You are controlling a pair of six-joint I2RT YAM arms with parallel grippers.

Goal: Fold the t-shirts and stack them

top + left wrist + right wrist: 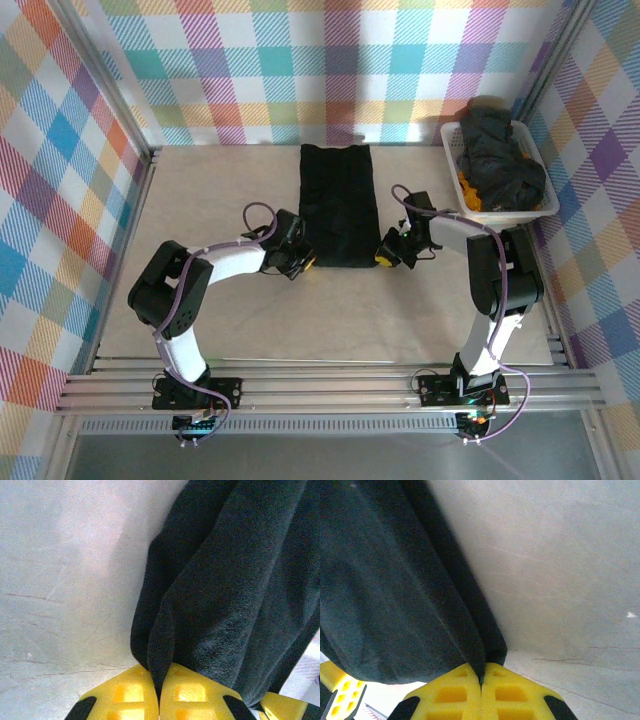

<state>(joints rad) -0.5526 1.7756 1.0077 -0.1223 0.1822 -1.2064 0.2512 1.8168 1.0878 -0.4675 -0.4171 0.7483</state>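
Held by both lower corners: a folded black cloth t-shirt [337, 205].
Mid-frame, left tool [303, 266] and right tool [385, 259] each clamp one corner on the pale tabletop [200, 200].

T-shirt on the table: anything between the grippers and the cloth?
Nothing visible. The left gripper and right gripper are each shut on a near corner of the t-shirt, with the cloth pinched directly in their jaws.
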